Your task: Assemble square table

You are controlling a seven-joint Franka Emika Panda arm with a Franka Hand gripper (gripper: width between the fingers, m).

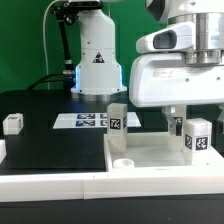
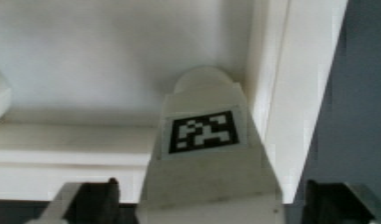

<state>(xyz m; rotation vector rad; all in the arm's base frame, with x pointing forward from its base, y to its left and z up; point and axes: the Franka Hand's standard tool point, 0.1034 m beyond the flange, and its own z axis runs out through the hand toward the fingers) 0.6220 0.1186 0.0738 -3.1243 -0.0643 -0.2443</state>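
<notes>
The square tabletop (image 1: 150,158) lies flat at the front of the exterior view. One white tagged leg (image 1: 118,120) stands upright at its far corner on the exterior view's left. My gripper (image 1: 190,124) hangs over the top's side on the exterior view's right, closing on a second tagged leg (image 1: 197,136) that stands upright at the top's surface. In the wrist view this leg (image 2: 208,145) fills the space between my dark fingers (image 2: 89,203), with the tabletop (image 2: 89,95) beyond it. A third leg (image 1: 12,123) lies loose on the black table at the exterior view's far left.
The marker board (image 1: 85,120) lies flat behind the tabletop. The robot base (image 1: 97,60) stands at the back. A long white rail (image 1: 60,190) runs along the front edge. A green wall is behind.
</notes>
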